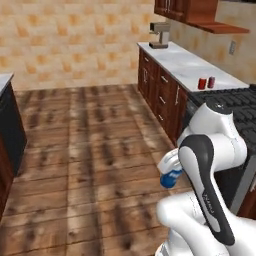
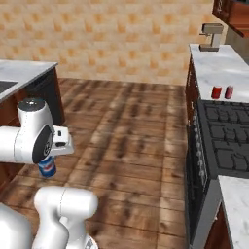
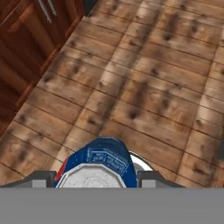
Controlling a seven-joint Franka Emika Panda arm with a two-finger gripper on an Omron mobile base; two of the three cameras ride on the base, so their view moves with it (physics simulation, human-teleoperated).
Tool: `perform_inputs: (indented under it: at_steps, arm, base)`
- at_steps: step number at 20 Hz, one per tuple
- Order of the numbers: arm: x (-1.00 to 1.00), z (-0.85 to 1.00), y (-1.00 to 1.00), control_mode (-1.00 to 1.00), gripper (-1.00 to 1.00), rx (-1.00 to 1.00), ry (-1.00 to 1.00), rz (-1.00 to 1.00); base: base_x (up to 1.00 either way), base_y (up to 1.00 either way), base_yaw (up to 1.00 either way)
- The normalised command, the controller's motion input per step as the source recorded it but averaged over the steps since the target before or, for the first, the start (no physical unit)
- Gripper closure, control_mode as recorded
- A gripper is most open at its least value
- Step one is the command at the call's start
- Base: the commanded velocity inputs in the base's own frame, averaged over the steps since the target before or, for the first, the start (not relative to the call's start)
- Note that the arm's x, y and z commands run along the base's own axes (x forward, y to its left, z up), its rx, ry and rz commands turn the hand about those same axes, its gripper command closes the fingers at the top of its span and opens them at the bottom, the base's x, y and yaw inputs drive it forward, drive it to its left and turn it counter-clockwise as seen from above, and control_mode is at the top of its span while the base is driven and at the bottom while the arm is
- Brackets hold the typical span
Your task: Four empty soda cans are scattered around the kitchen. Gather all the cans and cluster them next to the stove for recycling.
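Currently the end effector (image 3: 94, 179) grips a blue can (image 3: 97, 162), carried low over the wood floor (image 3: 144, 87) beside the arm. Ahead and well off to the end effector's right, two red cans (image 1: 206, 82) stand together on the bench (image 1: 187, 65) just beside the stove (image 1: 245, 110). Since the can sits between narrow fingertips, a fast swing up to the bench could, I judge, let it slip, and setting it down too near the red cans could topple them.
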Motion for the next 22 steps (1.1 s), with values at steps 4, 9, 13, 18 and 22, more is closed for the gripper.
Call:
perform_inputs:
  at_steps: [4, 9, 13, 18, 22]
  arm:
    - [0.0, 0.0, 0.0, 1.0, 1.0, 0.0, 0.0, 0.0]
    - [0.0, 0.0, 0.0, 1.0, 1.0, 0.0, 0.0, 0.0]
    - [0.0, 0.0, 0.0, 1.0, 1.0, 0.0, 0.0, 0.0]
    - [0.0, 0.0, 0.0, 1.0, 1.0, 0.0, 0.0, 0.0]
    - [0.0, 0.0, 0.0, 1.0, 1.0, 0.0, 0.0, 0.0]
  base:
    - [1.0, 0.01, -0.42]
    - [0.97, 0.07, -0.49]
    - [0.84, 0.46, -0.51]
    - [0.68, 1.0, -0.36]
    - [0.84, 0.92, -0.41]
